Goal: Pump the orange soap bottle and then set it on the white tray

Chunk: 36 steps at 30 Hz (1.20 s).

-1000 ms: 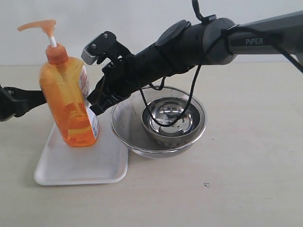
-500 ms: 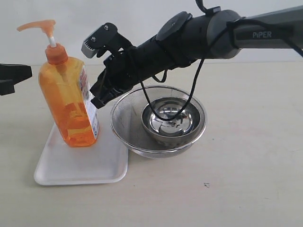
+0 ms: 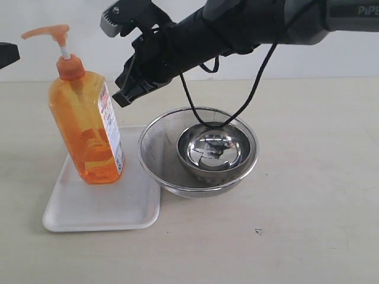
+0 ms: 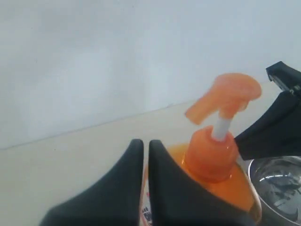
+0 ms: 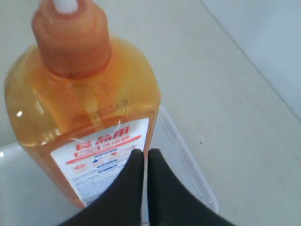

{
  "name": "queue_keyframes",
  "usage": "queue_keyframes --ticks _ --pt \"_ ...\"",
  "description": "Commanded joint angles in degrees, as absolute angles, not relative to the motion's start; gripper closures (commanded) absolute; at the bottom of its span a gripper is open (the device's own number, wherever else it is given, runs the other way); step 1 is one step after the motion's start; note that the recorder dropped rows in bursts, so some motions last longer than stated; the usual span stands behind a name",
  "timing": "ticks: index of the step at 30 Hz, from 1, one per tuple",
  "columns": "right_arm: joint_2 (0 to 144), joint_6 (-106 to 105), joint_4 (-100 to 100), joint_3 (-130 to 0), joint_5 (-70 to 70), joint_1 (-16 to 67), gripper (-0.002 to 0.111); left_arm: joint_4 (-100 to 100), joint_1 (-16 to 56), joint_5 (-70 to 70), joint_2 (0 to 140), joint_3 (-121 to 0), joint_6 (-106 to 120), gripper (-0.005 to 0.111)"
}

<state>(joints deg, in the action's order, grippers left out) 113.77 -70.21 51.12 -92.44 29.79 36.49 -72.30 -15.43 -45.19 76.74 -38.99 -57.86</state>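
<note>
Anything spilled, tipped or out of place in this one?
Nothing stands out. The orange soap bottle stands upright on the white tray, with no soap visible on the tray or table. The small steel bowl sits nested inside the larger bowl. Only a tiny dark speck marks the table.

The right arm (image 3: pixel 237 26) slants down from the upper right toward the left, its right gripper (image 3: pixel 121 97) raised, jaws pressed together, empty; the left gripper (image 4: pixel 145 144) hovers at the far left, jaws closed, holding nothing.
</note>
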Motion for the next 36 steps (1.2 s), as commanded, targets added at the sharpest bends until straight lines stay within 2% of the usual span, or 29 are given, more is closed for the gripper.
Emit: queue_keyframes --ticks 1,7,9,12,14,16,17,22,36 --pt "110.1 -69.5 50.51 -92.72 31.24 36.42 0.108 -71.8 -15.59 -45.29 74.97 -39.34 -58.49 0.102" --pt "109.11 -69.5 52.2 -92.72 34.26 36.54 0.107 -71.8 -15.59 -45.29 74.42 -39.34 -58.71 0.102" --pt "109.11 -69.5 52.24 -92.72 34.37 36.54 0.098 -71.8 -15.59 -45.29 74.42 -39.34 -58.71 0.102" --pt "109.11 -69.5 53.42 -92.72 34.24 36.54 0.07 -71.8 -15.59 -45.29 74.42 -39.34 -58.71 0.102" --pt "109.22 -70.11 56.12 -92.72 33.97 36.68 0.045 -71.8 -15.59 -45.29 74.42 -39.34 -58.71 0.102" --pt "109.24 -70.66 58.92 -92.72 33.04 37.14 0.033 -71.8 -15.59 -45.29 74.42 -39.55 -58.7 0.102" --pt "109.24 -70.66 59.09 -92.72 32.14 37.48 0.033 -71.8 -15.59 -45.29 74.42 -39.67 -58.7 0.102" --pt "109.24 -70.93 59.24 -92.72 26.25 41.03 0.056 -71.8 -15.59 -45.29 74.42 -40.28 -58.7 0.102" --pt "109.85 -71.05 60.61 -92.72 24.42 41.97 0.057 -71.8 -15.45 -45.5 74.42 -40.28 -58.7 0.102"
